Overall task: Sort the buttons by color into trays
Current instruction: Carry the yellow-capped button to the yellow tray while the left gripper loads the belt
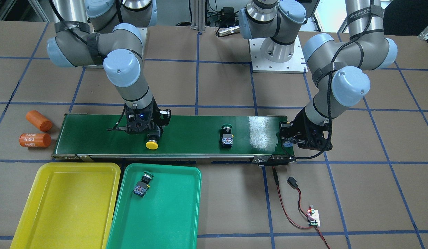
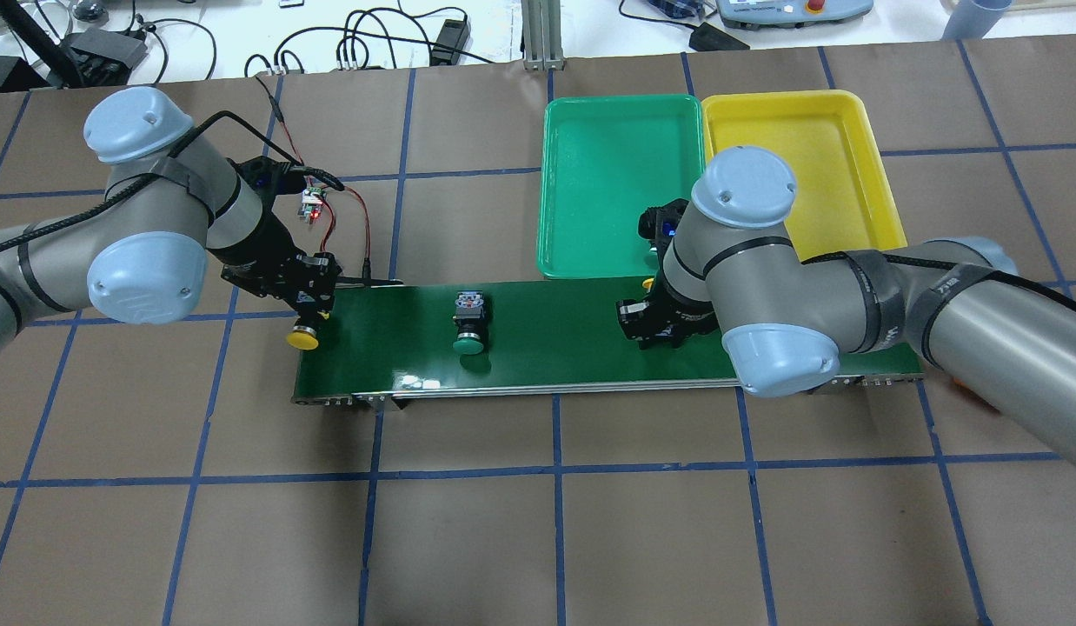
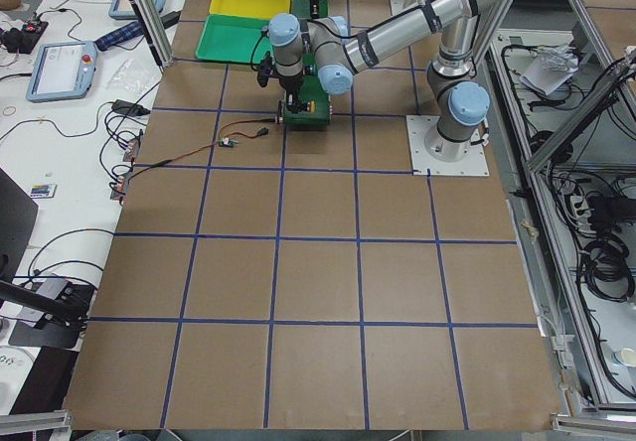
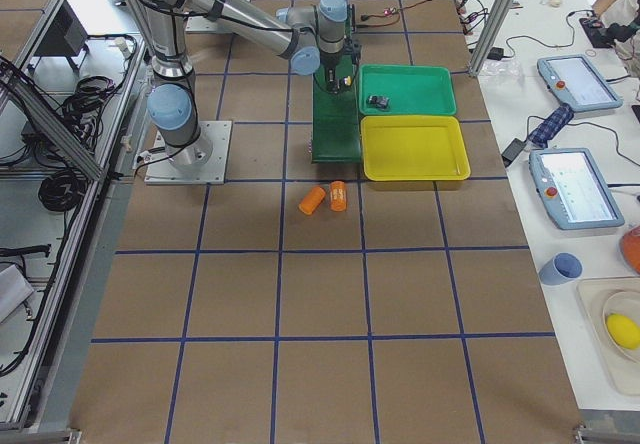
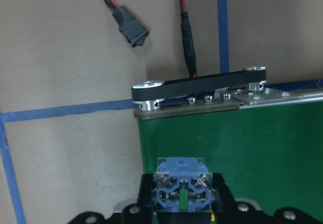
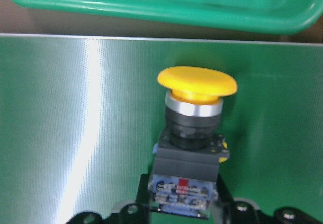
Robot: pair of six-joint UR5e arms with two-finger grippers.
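Right gripper [image 1: 152,133] closing on contact block of near-tray yellow button [image 1: 152,144], cap pointed toward trays. Block likely chosen as grip point: flat sides, whereas cap is round. Button lying on conveyor belt [image 1: 193,135], near green tray [image 1: 172,221]. Yellow tray [image 1: 62,207] bare, judged drop target.

Left gripper [image 1: 288,141] clamped on blue block of belt-end yellow button [image 2: 303,335].

Mid-belt green button [image 1: 227,137] lying unsorted. Trayed green button [image 1: 142,185] lying in green tray.

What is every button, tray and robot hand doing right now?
Left gripper: shut on first yellow button.
Right gripper: closing on second yellow button.
Loose green button: lying on conveyor belt.
Sorted green button: lying in green tray.
Yellow tray: empty.
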